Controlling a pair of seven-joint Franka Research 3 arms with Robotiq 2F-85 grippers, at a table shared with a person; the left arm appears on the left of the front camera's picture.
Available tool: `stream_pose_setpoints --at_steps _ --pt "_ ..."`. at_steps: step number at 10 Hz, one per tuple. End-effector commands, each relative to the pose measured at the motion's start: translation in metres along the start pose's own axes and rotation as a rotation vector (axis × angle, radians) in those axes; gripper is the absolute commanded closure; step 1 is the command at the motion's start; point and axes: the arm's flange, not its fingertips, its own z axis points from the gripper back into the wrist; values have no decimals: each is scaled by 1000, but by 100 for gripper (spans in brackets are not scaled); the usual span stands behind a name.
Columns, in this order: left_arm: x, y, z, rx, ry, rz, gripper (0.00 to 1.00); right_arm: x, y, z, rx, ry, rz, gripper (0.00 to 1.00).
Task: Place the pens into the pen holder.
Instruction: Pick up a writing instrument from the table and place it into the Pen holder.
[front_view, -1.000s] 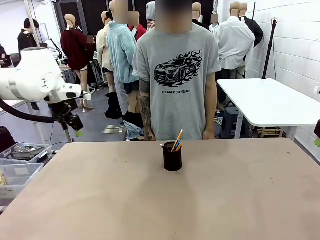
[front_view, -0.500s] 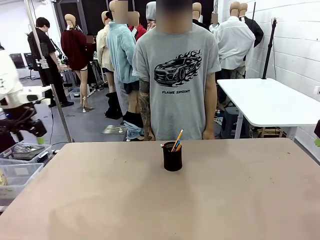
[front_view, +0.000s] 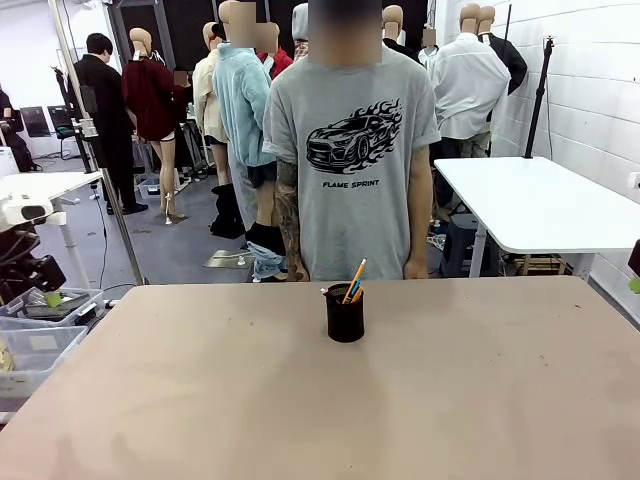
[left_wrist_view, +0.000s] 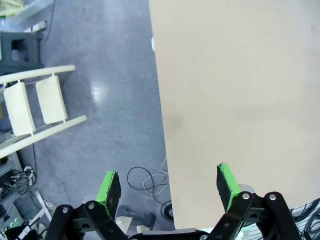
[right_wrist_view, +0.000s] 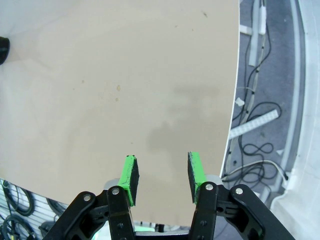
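The black mesh pen holder (front_view: 344, 318) stands upright at the middle of the table, near the far edge. Out of it stick the pens: a yellow-orange pencil (front_view: 355, 277) leaning right, a blue-and-black one just beneath it, and a whitish tip at the left rim. My left gripper (front_view: 44, 288) hangs off the table's left side; in the left wrist view the left gripper (left_wrist_view: 169, 187) is open and empty over the table edge and the floor. My right gripper (right_wrist_view: 161, 175) stands open with nothing between its pads, above the table by its edge.
A person in a grey T-shirt (front_view: 350, 150) stands right behind the table, arms down. Clear plastic bins (front_view: 35, 335) sit beside the left edge. A white table (front_view: 540, 205) is at the back right. Cables (right_wrist_view: 260, 135) lie on the floor.
My left arm has pulled back to the left and downward, away from the table. The pen holder and the pens have not moved.
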Motion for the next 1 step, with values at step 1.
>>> stream_pose_setpoints --at_steps 1 --pt "8 0 2 3 10 -16 0 1 3 -1 -31 14 -8 48"
